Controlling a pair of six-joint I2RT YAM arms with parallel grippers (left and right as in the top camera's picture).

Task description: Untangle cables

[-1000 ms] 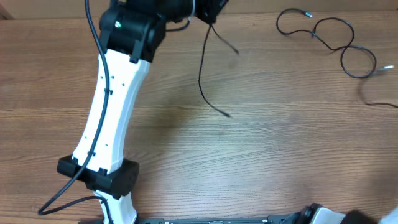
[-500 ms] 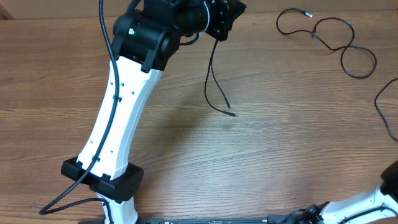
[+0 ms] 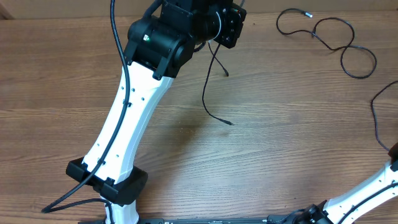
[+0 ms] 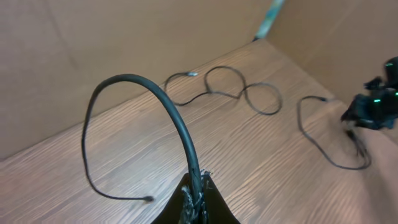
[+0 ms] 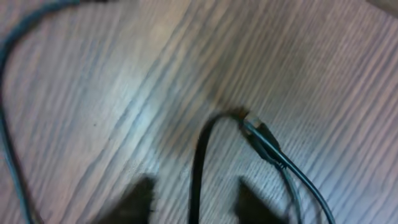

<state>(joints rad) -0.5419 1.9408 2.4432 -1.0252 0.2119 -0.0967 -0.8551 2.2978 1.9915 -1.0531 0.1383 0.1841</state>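
Observation:
My left gripper (image 3: 227,28) (image 4: 196,200) is shut on a thin black cable (image 3: 206,93) and holds it above the table. The cable arcs out of the jaws (image 4: 134,84) and its plug end (image 3: 231,123) (image 4: 148,199) hangs above the wood. A second cable (image 3: 326,34) (image 4: 239,93) lies in loose loops at the far right. A third cable (image 3: 375,118) (image 4: 320,140) (image 5: 199,165) lies at the right edge. My right gripper (image 5: 196,202) (image 4: 373,109) is open, with a finger on each side of this third cable. In the overhead view the right gripper is out of frame.
The left arm's white link (image 3: 124,124) crosses the left half of the wooden table (image 3: 286,162). The right arm (image 3: 367,190) comes in at the bottom right corner. Brown cardboard walls (image 4: 124,31) stand behind the table.
The left arm has shifted right and the hanging cable has swung with it. The right arm has come in at the right edge, and the third cable there has shifted.

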